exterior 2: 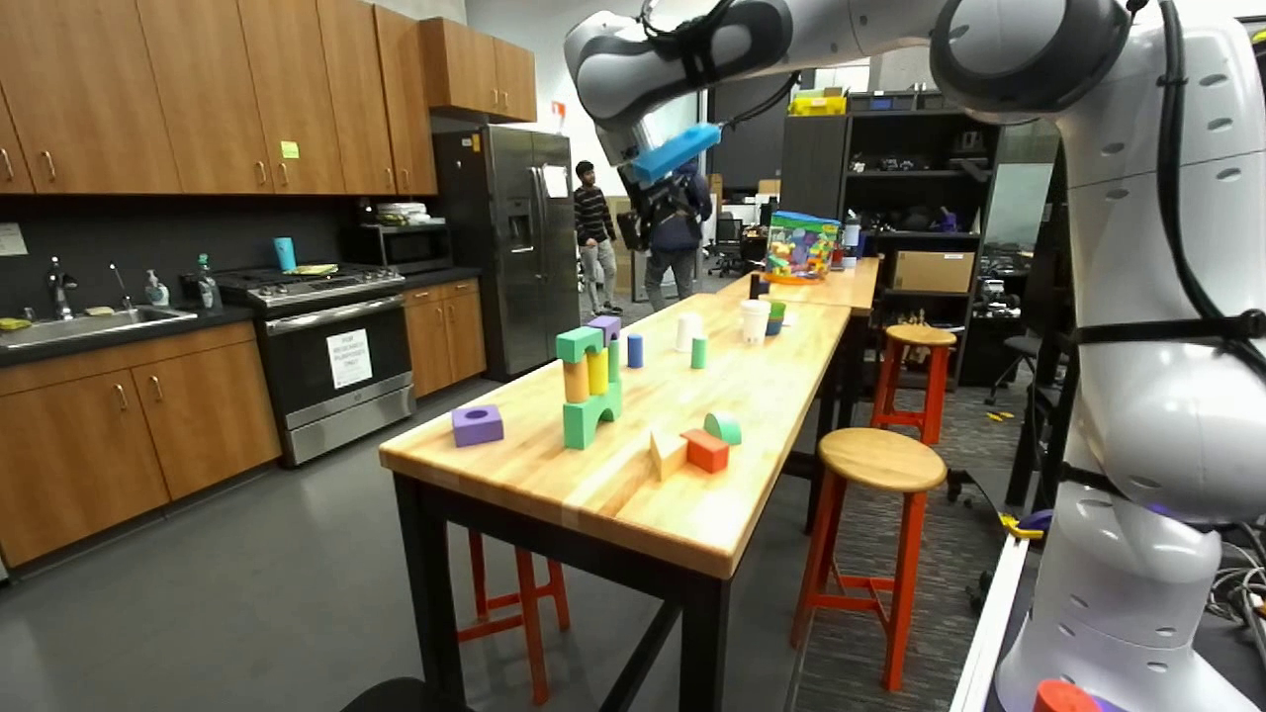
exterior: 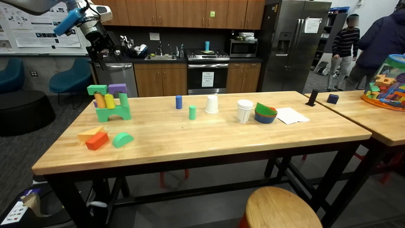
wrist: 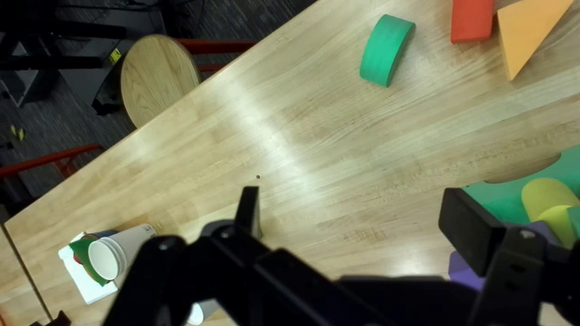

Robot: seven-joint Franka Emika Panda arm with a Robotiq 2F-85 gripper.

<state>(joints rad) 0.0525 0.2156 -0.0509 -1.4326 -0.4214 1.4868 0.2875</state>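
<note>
Well apart: block tower (exterior: pixel 110 102), stacked cups (exterior: pixel 244 111)

Glossy white arm (exterior 2: pixel 1128 282) at three o'clock in an exterior view, bulging joints (exterior 2: pixel 1029 44), black cable (exterior 2: pixel 1174 148) strapped along it! Bright blue box (exterior 2: pixel 677 153) up at twelve, and towards five in the wrist view, matte-black tool (wrist: pixel 358 222), small screws (wrist: pixel 527 234).

The stack (exterior: pixel 110 101) shows six blocks (exterior: pixel 117 88): three arches (exterior: pixel 114 111) and three posts (exterior: pixel 100 100). Four loose blocks lie near it: one wedge (exterior 2: pixel 668 454), one brick (exterior: pixel 97 141), one half-disc (exterior: pixel 122 139) and one holed block (exterior 2: pixel 479 431). Farther along the worktop (exterior: pixel 177 139) are two cylinders (exterior: pixel 192 112), one upturned cup (exterior: pixel 212 104), at least two nested cups (exterior: pixel 244 113), three bowls (exterior: pixel 265 118) and one sheet (exterior: pixel 291 115). Far off are two people (exterior: pixel 345 46), one tub (exterior 2: pixel 801 247); at least three stools (exterior 2: pixel 882 459) show.
</note>
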